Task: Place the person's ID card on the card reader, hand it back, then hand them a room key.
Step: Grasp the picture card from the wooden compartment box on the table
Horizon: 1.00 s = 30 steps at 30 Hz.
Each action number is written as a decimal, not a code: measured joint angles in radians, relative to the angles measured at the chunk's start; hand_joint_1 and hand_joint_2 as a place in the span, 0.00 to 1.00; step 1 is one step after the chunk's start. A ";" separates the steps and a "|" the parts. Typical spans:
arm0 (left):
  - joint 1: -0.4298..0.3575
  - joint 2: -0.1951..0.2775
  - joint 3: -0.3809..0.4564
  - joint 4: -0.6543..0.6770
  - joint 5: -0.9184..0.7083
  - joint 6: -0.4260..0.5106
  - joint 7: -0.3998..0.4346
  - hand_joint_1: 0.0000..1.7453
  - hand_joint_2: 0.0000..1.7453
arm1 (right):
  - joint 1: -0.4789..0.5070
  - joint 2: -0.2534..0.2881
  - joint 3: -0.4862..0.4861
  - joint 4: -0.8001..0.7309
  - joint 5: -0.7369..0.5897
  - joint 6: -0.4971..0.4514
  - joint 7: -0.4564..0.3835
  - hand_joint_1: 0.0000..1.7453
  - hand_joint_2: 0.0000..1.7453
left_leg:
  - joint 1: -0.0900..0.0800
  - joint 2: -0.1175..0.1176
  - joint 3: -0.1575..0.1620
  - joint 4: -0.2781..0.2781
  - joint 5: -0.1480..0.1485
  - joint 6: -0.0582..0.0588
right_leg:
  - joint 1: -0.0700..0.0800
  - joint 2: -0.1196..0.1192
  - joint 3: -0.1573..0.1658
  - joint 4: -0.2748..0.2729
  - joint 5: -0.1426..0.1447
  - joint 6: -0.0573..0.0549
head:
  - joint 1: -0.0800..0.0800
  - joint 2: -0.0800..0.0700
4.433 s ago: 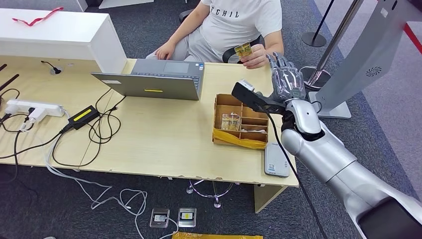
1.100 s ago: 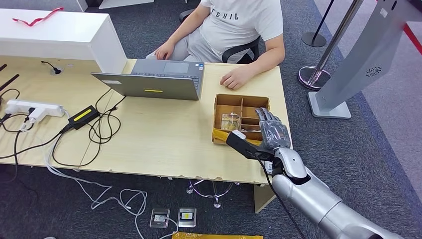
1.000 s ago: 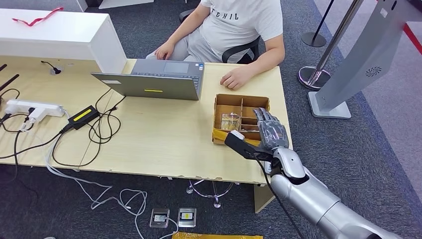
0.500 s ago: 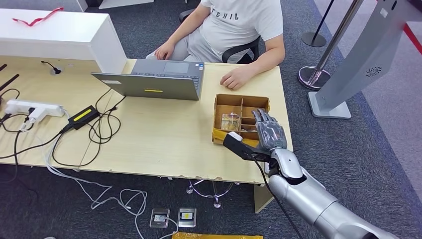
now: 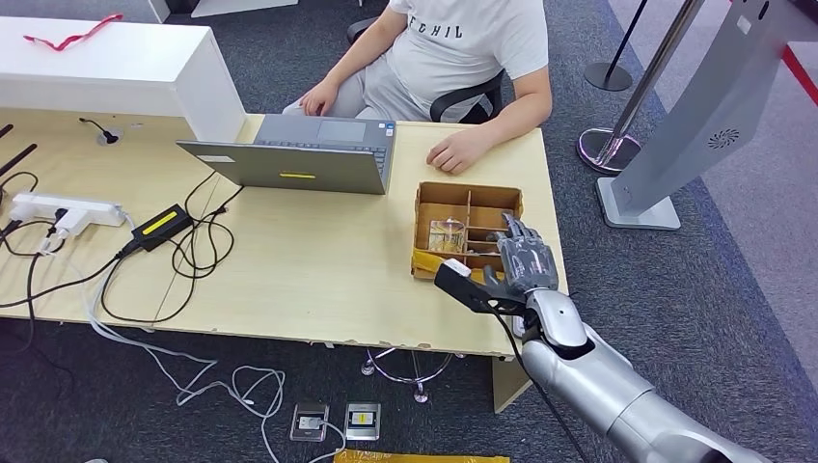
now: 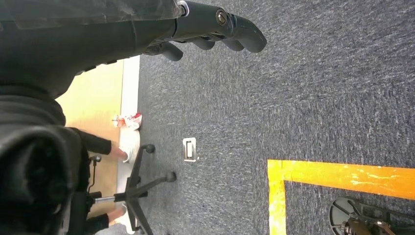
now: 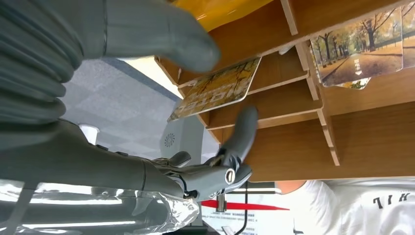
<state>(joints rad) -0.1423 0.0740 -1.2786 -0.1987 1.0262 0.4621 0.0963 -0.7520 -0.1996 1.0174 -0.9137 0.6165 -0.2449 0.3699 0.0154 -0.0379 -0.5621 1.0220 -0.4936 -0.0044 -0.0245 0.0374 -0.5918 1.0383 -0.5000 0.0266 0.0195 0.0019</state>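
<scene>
One card (image 7: 215,89) leans in the box's (image 5: 436,197) edge slot | right hand (image 5: 518,258) over it, fingers apart, empty | left hand (image 6: 205,27) open, empty, above carpet (image 6: 318,98) | person (image 5: 463,43) beyond desk (image 5: 318,270)

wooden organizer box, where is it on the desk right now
In the head view the wooden organizer box sits near the desk's right end, right of the laptop, with the right hand over its right side.
</scene>
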 joint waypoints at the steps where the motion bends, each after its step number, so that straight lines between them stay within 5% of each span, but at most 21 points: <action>1: 0.000 0.000 -0.002 0.000 0.000 0.000 0.000 0.00 0.00 | 0.000 0.002 0.000 0.004 0.001 0.000 -0.002 1.00 1.00 | 0.000 0.000 0.000 0.000 0.000 0.000 | 0.000 0.000 0.000 0.000 0.000 0.000 | 0.000 0.000; 30: -0.005 -0.004 -0.011 0.000 -0.023 0.005 0.007 0.00 0.00 | -0.018 0.038 -0.031 0.048 0.094 -0.039 -0.001 1.00 1.00 | 0.000 0.000 0.000 0.000 0.000 0.000 | 0.000 0.000 0.000 0.000 0.000 0.000 | 0.000 0.000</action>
<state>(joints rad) -0.1476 0.0697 -1.2894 -0.1987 1.0030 0.4673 0.1035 -0.7700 -0.1614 0.9859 -0.8654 0.7103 -0.2836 0.3692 0.0154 -0.0378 -0.5620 1.0220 -0.4936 -0.0044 -0.0245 0.0375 -0.5915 1.0385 -0.4999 0.0266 0.0195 0.0021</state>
